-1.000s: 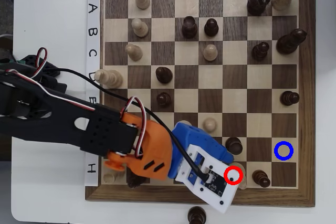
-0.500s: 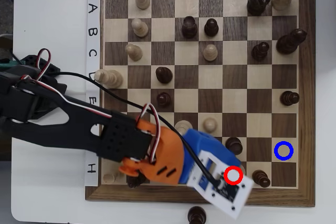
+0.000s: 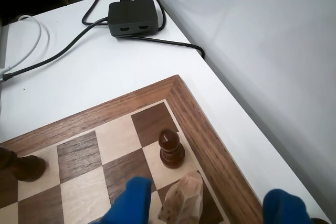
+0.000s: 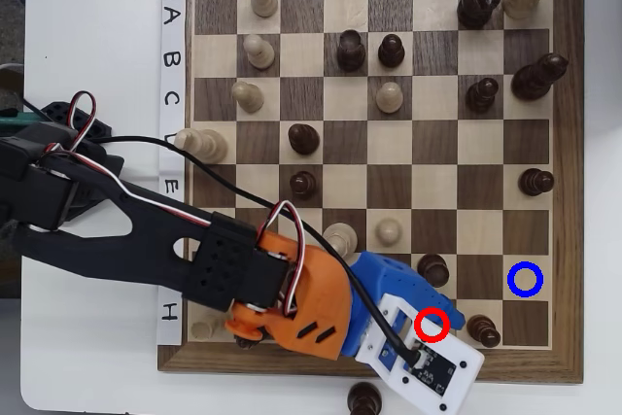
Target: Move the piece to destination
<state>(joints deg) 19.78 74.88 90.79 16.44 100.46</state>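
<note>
Labels line the wooden chessboard (image 4: 569, 191): letters A to H down its left edge, numbers 1 to 8 along the top in the overhead view. In the wrist view my blue fingers (image 3: 128, 198) stand wide apart, and the cream pale-wood piece (image 3: 182, 200) sits between them, nearer my left finger, unclamped. A dark brown pawn (image 3: 171, 149) stands just beyond it. My gripper (image 4: 442, 323) covers the red ring (image 4: 431, 325); the blue-ringed light square (image 4: 525, 280) lies to the right, bare. The board's corner and white table (image 3: 105, 72) lie ahead.
</note>
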